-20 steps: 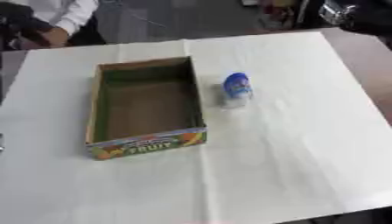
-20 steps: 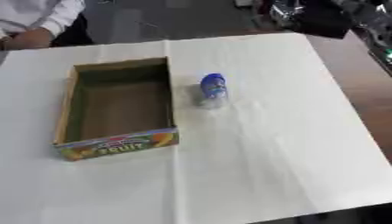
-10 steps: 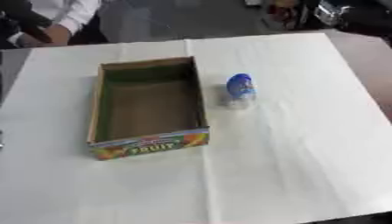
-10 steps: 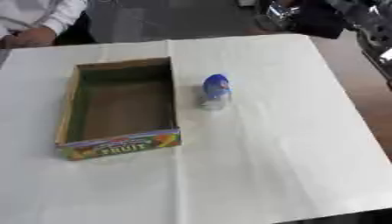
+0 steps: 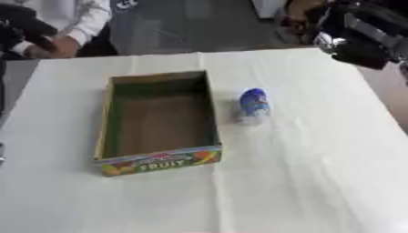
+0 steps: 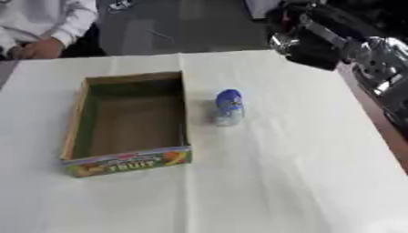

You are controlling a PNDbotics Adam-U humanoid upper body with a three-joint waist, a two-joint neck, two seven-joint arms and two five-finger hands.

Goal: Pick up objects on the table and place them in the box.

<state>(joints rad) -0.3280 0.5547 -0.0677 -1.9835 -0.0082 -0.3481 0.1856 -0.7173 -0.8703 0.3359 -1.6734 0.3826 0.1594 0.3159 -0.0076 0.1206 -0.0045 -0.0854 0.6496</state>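
Nearest, a broad stretch of white-covered worktop (image 5: pixel 303 182), bare toward the near edge and creased faintly down the middle. Further in, left of centre, an open cardboard box (image 5: pixel 159 122), long axis running near to far, near wall printed in bright colours with fruit pictures and the word FRUIT, inner walls green, floor plain brown, nothing inside. Just beside the box's right wall, apart from it and level with its far half, a small bottle-like thing (image 5: pixel 252 105) lying on the cloth, blue at the far end, pale and clear at the near end, label too blurred to read. Beyond that, more bare cloth up to the far edge. At the far right corner, above the worktop's edge, the right hand (image 6: pixel 312 43), black with silver parts, reaching in from the upper right, hovering well apart from the bottle-like thing and the box; fingers a dark blur, so whether spread or curled cannot be told. Left hand a dark shape at the upper left edge of the left eye's view, raised well above the worktop. Past the far left corner, a person in a white sleeve (image 5: pixel 88 22), hand resting off the cloth, touching none of the things. Behind the far edge, dark floor.
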